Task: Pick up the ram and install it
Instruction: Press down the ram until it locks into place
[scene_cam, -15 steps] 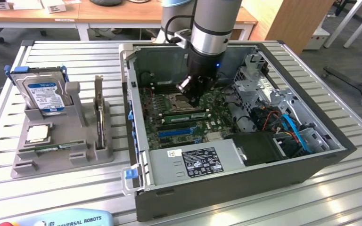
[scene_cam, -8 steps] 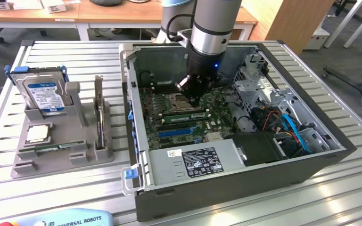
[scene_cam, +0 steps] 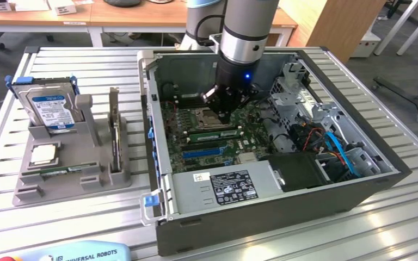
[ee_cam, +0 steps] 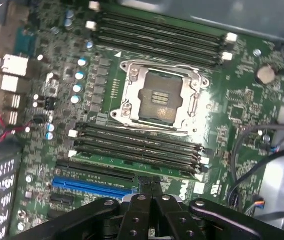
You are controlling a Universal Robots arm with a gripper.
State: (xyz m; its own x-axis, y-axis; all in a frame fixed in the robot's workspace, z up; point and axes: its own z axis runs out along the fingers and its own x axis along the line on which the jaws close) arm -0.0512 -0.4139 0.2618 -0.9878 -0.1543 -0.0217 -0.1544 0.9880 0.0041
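Gripper (ee_cam: 149,192): fingers clenched together, holding nothing, poised just above the stick. Memory stick (ee_cam: 137,162): green, long, thin; lies seated in the slot nearest the gripper, on the near side of the processor socket (ee_cam: 159,97). Handling judgement: light, rigid, fragile at chips and contacts; best held by its long top edge. Beyond the socket: empty memory slots (ee_cam: 157,35).

My gripper (scene_cam: 224,115): shut, inside the computer case (scene_cam: 282,217)
Ram (scene_cam: 210,132): seated in motherboard (scene_cam: 216,147), at my gripper's 6 o'clock
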